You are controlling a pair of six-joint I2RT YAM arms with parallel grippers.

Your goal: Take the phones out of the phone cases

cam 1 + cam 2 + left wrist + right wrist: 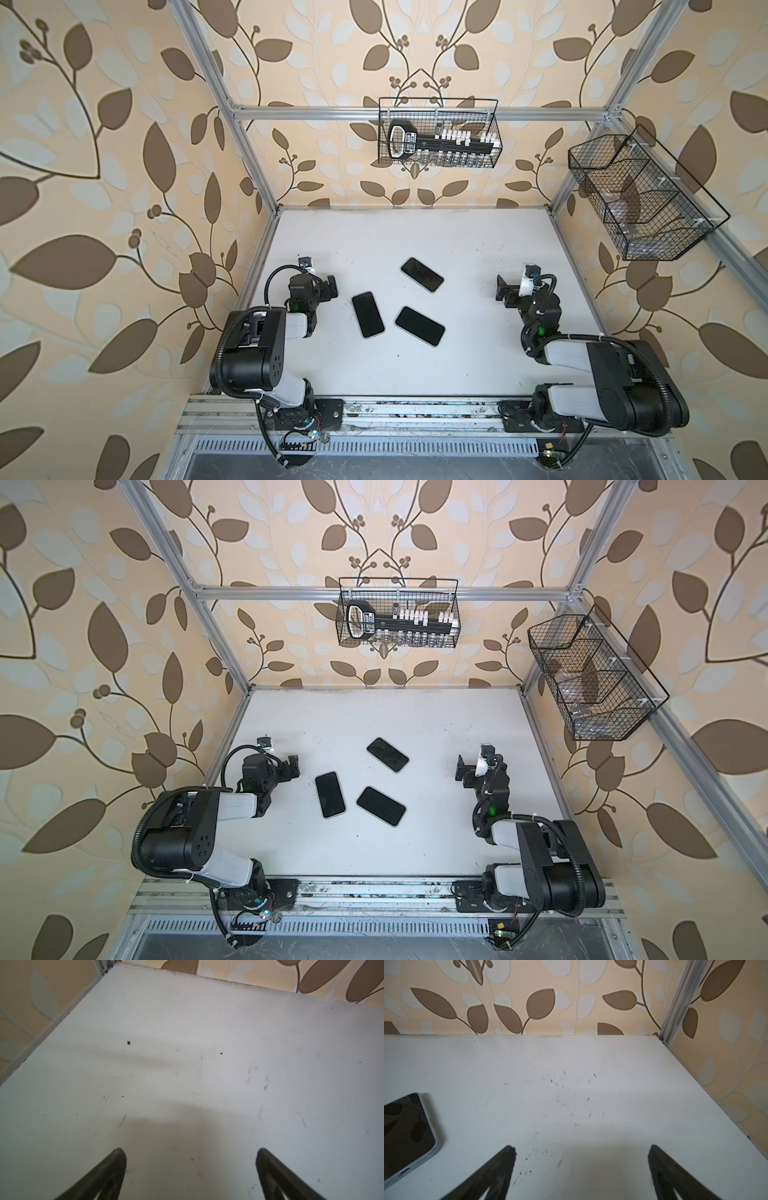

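**Three phones on the worktop, both arms hanging back**

Three dark-screened phones lie flat and face up around the middle of the white worktop (pixel 478 232), none of them touching. The far phone (pixel 422 274) sits angled, nearest the back wall. The left phone (pixel 368 314) is the one closest to the left arm, and the near phone (pixel 419 326) lies just beside it on the right. Each has a thin pale edge. Whether that's a case or the phone's own frame can't be told from here.

The left gripper (pixel 332 287) is near the left phone without touching it. Its jaws are spread wide with nothing between them, and the left wrist view shows only bare, scuffed worktop. The right gripper (pixel 500 287) is over on the right side, apart from all three phones, jaws also wide and empty. The right wrist view catches one end of the far phone (pixel 406 1132), with a pale blue edge and a charging port. A wire basket (pixel 384 124) hangs on the back wall.
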